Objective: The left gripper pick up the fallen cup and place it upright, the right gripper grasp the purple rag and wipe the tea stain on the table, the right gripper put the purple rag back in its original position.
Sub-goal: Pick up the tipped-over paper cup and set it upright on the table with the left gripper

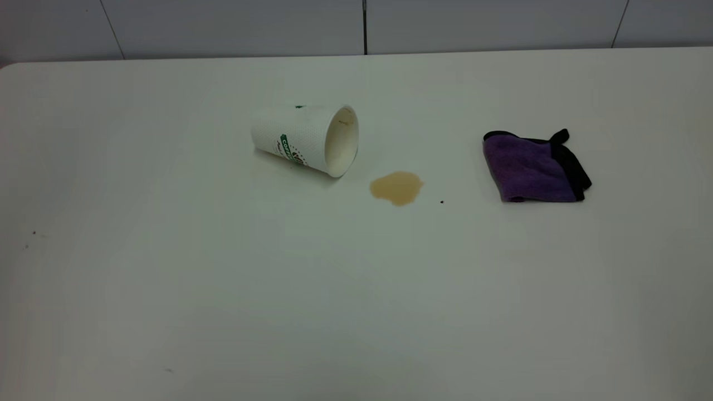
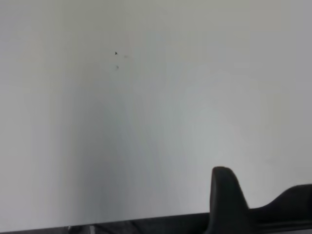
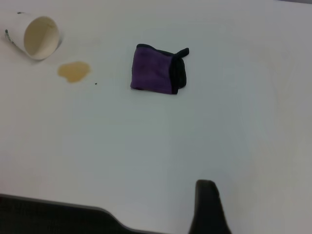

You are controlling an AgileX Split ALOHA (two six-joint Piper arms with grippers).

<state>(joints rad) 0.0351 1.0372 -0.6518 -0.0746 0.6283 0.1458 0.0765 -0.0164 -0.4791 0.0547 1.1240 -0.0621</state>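
Observation:
The cup (image 1: pixel 305 139) lies on its side on the table (image 1: pixel 223 289), mouth towards the right; it also shows in the right wrist view (image 3: pixel 35 35). The tea stain (image 1: pixel 396 187) is a light-brown puddle just in front of the cup's mouth, also in the right wrist view (image 3: pixel 74 71). The purple rag (image 1: pixel 532 167) lies folded to the right of the stain, also in the right wrist view (image 3: pixel 157 69). Neither arm shows in the exterior view. My left gripper (image 2: pixel 225 200) hangs over bare table. My right gripper (image 3: pixel 207 207) is well back from the rag.
A tiny black speck (image 1: pixel 442 201) lies between the stain and the rag. A few small dark specks (image 1: pixel 33 234) mark the table's left side. A grey panelled wall (image 1: pixel 356 25) runs behind the table's far edge.

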